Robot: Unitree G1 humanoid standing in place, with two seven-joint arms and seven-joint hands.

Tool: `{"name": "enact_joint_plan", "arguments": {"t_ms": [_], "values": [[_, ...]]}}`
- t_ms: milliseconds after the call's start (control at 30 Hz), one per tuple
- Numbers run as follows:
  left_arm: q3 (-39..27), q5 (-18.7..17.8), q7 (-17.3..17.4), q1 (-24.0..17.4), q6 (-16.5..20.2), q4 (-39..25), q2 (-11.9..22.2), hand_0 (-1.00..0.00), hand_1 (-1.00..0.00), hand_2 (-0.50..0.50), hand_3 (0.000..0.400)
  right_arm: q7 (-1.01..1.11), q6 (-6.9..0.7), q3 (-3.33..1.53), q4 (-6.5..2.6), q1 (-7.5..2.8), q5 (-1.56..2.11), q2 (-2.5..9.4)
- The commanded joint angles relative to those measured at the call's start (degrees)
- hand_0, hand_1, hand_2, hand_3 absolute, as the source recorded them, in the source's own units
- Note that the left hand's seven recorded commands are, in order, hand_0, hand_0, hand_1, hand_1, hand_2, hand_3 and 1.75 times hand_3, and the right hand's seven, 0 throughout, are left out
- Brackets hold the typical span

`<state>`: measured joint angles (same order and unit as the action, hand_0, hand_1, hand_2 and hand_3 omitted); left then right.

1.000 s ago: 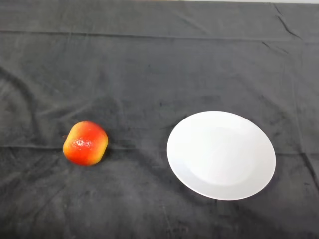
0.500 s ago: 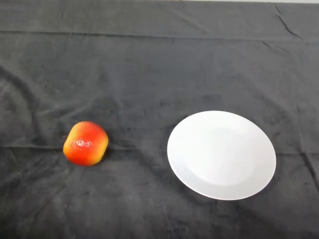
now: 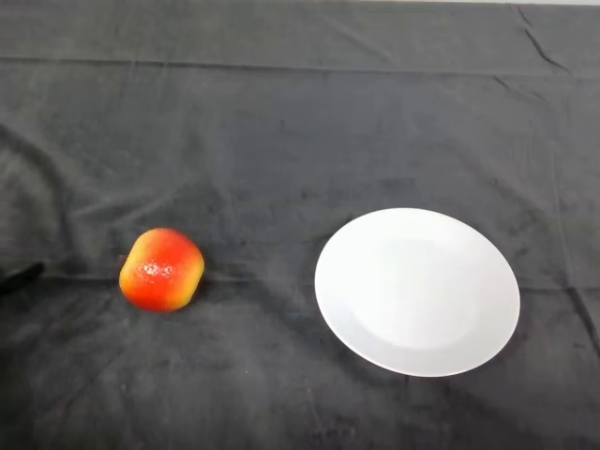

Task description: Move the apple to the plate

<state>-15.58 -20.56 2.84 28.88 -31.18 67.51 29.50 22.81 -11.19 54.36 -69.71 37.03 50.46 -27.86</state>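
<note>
One apple [image 3: 161, 270], red-yellow. One white plate [image 3: 416, 292], nothing on it. One dark cloth [image 3: 300, 122] over desk. One black hand [image 3: 19, 276], only tip showing at left edge, near apple.

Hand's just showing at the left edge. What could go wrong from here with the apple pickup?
1. The apple is round and lies on wrinkled dark cloth; a sideways nudge from the hand might roll it away.
2. Only a dark tip of the hand shows, so its finger pose cannot be checked before contact.
3. The plate is shallow and sits apart to the right; a high release could let the apple roll off.
</note>
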Motion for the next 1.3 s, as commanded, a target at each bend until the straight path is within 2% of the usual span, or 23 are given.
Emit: {"name": "enact_joint_plan", "arguments": {"t_ms": [33,400,800,1300], "values": [[1.7,2.0,0.4,2.5,-1.7,-3.1,-1.0,0.0,0.0,0.0,0.0,0.12,0.44,0.21,0.21,0.64,0.96,-1.09],[7.2,9.0,1.0,2.3,-4.6,-3.7,-4.2,0.0,0.0,0.0,0.0,0.04,0.42,0.17,0.37,0.59,0.96,-1.02],[12.6,15.6,0.6,2.7,-6.1,-3.7,-7.7,0.0,0.0,0.0,0.0,-0.02,0.4,0.15,0.49,0.55,0.96,-0.98],[17.8,21.9,0.8,2.6,-7.0,-3.3,-8.2,0.0,0.0,0.0,0.0,-0.07,0.39,0.13,0.57,0.53,0.98,-0.95]]}}
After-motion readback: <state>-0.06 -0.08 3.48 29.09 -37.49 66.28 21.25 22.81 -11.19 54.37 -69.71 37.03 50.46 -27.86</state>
